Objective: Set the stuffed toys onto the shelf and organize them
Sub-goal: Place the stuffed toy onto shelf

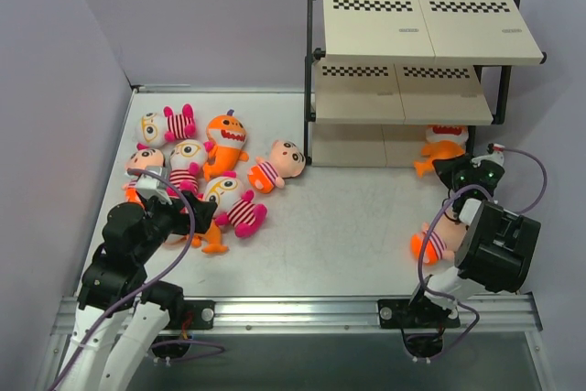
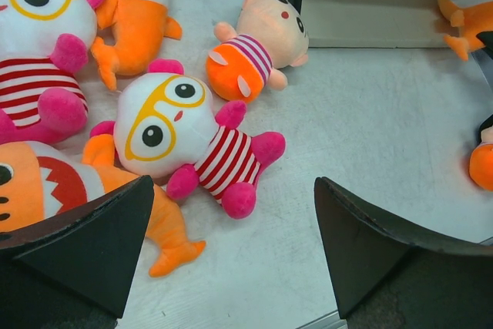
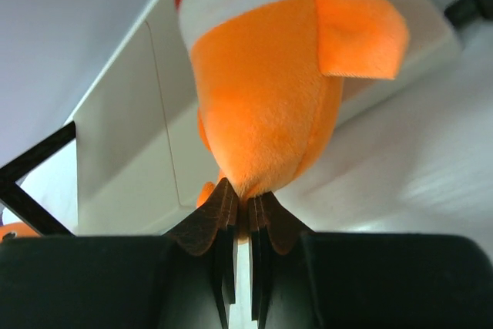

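Orange shark [image 3: 269, 105] tail pinched btwn right fingers [image 3: 243, 217], left fingers [image 2: 231, 256] wide.

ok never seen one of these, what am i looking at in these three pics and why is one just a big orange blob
These are two robot arms bolted to the near edge of a table, tidying stuffed toys onto a shelf.

The overhead picture comes from a fixed camera above and behind the arms. The other two come from small cameras on each wrist, so each shows its own hand's dark fingers at the bottom.

The left hand is open, hovering over a pile of toys: a pink-limbed doll with yellow glasses, orange sharks and a peach-headed striped doll.

The orange blob is an orange shark seen very close. The right hand is pinched shut on its tail end, by the shelf's bottom tier. Another striped toy lies beside the right arm. The upper shelf boards look bare.
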`<action>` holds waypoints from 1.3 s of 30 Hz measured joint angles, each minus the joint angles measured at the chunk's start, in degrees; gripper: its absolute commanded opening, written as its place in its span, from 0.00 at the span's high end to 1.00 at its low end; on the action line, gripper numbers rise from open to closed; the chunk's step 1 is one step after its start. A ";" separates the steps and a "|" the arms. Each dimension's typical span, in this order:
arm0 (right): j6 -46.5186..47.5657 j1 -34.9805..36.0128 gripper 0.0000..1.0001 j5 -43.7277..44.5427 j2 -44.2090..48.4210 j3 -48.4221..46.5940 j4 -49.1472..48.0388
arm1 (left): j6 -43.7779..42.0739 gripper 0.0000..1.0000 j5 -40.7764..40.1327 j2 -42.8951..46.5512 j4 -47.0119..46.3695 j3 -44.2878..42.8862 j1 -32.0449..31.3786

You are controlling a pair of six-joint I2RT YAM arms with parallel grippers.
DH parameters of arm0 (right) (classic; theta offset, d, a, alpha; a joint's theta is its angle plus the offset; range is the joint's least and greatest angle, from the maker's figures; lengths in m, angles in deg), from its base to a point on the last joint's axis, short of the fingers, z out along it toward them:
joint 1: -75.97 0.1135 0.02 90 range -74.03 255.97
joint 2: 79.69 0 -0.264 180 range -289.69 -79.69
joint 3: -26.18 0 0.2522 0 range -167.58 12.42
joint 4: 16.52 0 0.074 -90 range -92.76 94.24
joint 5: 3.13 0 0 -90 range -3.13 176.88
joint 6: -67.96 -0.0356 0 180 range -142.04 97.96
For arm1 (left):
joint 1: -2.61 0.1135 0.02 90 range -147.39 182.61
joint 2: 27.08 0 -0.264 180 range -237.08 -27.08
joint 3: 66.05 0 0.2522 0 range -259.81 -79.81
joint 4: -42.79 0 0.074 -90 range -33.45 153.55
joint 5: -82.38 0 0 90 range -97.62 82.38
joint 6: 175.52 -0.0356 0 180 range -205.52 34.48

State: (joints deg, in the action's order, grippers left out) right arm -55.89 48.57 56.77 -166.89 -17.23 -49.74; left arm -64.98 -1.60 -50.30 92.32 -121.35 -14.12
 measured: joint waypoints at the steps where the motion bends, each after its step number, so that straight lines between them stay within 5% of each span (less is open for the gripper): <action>1: 0.44 -0.52 1.00 -0.50 -0.26 -1.31 0.76 | 0.00 0.06 -0.04 0.04 0.00 0.00 -0.15; 9: 5.46 -2.69 1.00 -7.67 -8.57 -13.07 5.60 | 0.00 0.06 -0.87 0.87 0.00 0.02 -1.42; 18: 10.86 -2.69 0.99 -13.60 -14.47 -15.76 8.94 | -0.02 0.06 -1.49 0.96 0.02 0.07 -2.91; 21: 12.39 -2.69 0.85 -12.33 -14.47 -16.39 10.78 | 0.00 0.06 -1.53 0.96 0.02 0.07 -3.10; 26: 13.40 -2.69 0.80 -7.41 -13.27 -16.65 12.83 | -0.02 0.06 -1.73 0.96 0.02 0.07 -3.23; 32: 12.74 -3.15 0.81 -3.87 -11.34 -16.72 13.07 | 0.00 0.06 -1.77 0.94 0.02 0.07 -3.43; 39: 10.25 -3.37 0.94 -3.34 -11.37 -16.87 11.45 | 0.00 0.06 -2.14 0.90 0.02 0.07 -3.43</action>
State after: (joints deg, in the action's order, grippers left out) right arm -45.64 45.21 53.42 -178.25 -34.11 -38.29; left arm -64.98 -3.74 -49.40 92.34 -121.29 -17.55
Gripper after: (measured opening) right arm 0.103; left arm 0.938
